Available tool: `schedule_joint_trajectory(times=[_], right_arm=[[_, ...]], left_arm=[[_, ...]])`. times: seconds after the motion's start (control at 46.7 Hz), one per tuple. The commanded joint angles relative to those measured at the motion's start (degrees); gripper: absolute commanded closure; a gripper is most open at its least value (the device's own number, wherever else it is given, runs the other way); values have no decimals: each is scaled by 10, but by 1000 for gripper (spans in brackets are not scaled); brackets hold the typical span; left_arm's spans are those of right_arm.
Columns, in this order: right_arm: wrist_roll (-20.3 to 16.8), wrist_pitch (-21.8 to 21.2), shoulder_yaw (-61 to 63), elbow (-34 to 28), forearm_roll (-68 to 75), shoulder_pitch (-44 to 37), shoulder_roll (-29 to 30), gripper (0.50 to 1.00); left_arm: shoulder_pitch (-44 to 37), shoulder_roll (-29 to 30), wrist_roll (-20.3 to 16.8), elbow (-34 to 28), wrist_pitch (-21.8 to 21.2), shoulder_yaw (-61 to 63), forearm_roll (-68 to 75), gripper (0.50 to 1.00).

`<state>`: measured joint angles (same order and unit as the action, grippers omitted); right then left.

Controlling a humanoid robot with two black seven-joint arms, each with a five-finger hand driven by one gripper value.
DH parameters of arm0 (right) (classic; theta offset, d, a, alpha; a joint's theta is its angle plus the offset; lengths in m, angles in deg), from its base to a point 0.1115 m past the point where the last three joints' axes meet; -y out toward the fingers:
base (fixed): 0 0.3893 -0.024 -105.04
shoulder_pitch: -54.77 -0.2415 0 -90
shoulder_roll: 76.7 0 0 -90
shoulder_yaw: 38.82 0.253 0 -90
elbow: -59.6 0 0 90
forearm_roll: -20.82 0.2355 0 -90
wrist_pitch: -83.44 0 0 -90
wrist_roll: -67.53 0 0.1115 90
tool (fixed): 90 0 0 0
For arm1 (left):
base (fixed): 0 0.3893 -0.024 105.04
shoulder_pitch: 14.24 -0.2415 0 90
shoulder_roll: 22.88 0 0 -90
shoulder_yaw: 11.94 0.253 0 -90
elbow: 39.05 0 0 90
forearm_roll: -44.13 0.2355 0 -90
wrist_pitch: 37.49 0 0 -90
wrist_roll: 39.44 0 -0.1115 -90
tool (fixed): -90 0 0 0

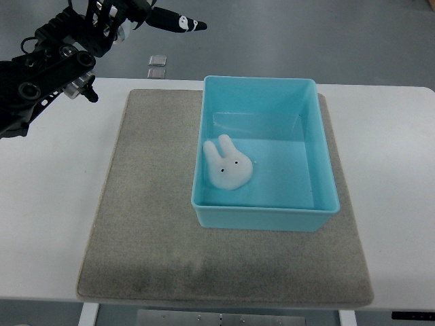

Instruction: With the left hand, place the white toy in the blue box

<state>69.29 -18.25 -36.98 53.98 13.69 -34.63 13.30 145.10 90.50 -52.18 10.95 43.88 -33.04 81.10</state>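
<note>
One job, seemingly done: toy (pixel 228 165) lies in the box (pixel 319 146) (left corner); left robot hand (pixel 129 20) hangs apart, fingers loose, empty.

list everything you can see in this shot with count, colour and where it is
white toy: 1, white, rabbit-shaped with two ears and dot eyes, lying on the floor of the blue box, against its left wall
blue box: 1, light blue, open-topped, on the right half of the mat
mat: 1, grey-brown, flat on the table, under the box
table: 1, white, fills most of the view
small tiles: 2, pale grey, on the floor beyond the table's far edge
floor: grey, along the top
left hand: 1, black, top left, raised clear of the box, fingers extended, holding nothing
</note>
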Motion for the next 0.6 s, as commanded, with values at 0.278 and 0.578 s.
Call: schedule_joint_trajectory(times=[0.278, 0.578], right_arm=[[0, 0, 0, 0, -1, 0, 0, 564], [0, 0, 0, 0, 0, 0, 0, 564]], left_arm=[[-3, -16, -2, -109, -14, -13, -358, 557], [-4, -60, 0, -208, -7, -76, -472, 549]])
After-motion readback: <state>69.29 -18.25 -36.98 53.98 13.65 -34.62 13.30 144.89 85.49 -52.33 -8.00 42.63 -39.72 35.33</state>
